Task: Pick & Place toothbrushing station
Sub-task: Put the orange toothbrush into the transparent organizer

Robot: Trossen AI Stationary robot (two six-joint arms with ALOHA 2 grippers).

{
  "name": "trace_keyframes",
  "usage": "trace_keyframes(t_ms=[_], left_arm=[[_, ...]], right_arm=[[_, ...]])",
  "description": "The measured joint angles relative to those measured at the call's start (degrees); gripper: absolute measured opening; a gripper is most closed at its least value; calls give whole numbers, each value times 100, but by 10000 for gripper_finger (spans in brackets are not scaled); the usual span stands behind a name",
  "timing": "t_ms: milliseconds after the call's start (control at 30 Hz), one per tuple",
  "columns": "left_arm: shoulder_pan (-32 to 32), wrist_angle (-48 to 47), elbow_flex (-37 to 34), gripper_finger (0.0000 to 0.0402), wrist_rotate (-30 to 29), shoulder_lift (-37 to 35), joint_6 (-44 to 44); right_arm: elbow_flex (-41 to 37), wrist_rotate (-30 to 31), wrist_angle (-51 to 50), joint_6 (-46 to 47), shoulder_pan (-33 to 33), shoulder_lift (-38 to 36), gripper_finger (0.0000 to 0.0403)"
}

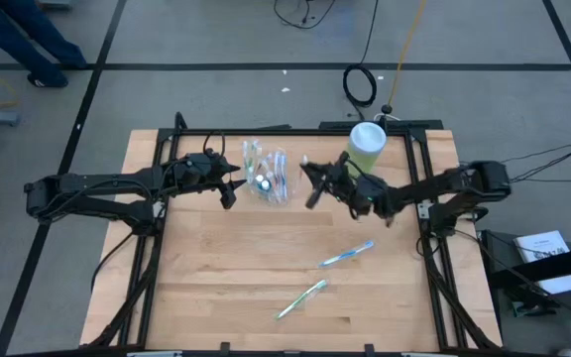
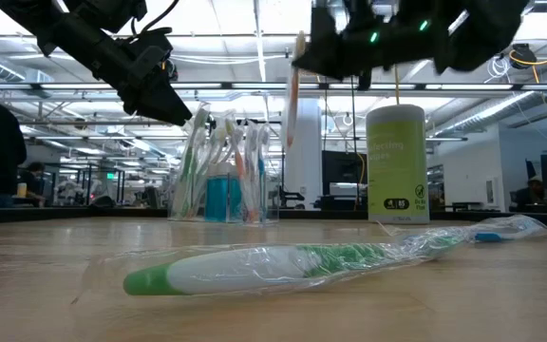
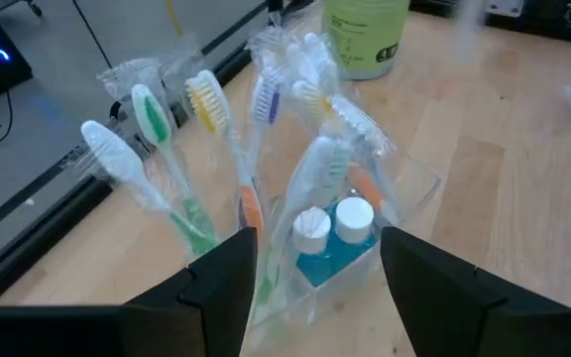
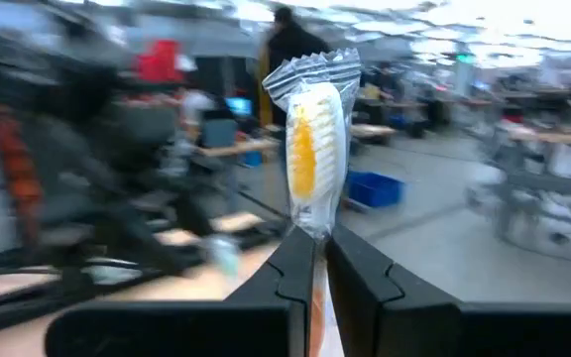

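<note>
Canister (image 1: 367, 146) stands behind right end effector (image 1: 312, 185), beside clear container (image 1: 269, 177).

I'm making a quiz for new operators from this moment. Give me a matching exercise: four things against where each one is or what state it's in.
Things:
1. right gripper
2. left gripper
3. green canister
4. green-handled toothbrush

States:
A. lying wrapped on the table
B. open, beside the clear container
C. standing at the table's far edge
D. shut on a wrapped yellow-bristled toothbrush

Pairs: 1-D, 2-B, 3-C, 4-A
</note>
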Motion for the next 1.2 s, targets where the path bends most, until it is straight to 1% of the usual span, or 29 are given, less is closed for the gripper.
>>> trace_keyframes(t_ms=[67,100,233,300,433,567,700,767,933,1033,1200], left_arm=[[-2,-1,0,223,0,1,12],[-2,1,0,223,0,1,31],[-2,3,0,223,2,-2,139],[1,3,0,223,0,-1,143],[1,5,0,223,2,1,143],[1,5,0,223,2,0,145],[-2,5,0,223,2,1,144],[1,5,0,223,0,-1,144],[-1,5,0,223,1,0,145],[1,5,0,223,0,-2,145],[0,5,0,223,0,1,145]], right_arm=[[0,-55,102,299,-286,316,14],[-2,-211,176,469,-426,480,14],[101,-1208,572,1090,-840,1073,15],[216,-1470,735,1158,-934,1277,15],[421,-1519,776,972,-990,1380,15],[522,-1523,842,531,-990,1364,15],[620,-1563,891,505,-990,1307,15],[608,-1680,618,525,-987,1321,15],[601,-1671,-303,1065,-963,1315,15],[598,-1672,-820,1107,-963,1330,15],[599,-1682,-1209,1114,-933,1321,15]])
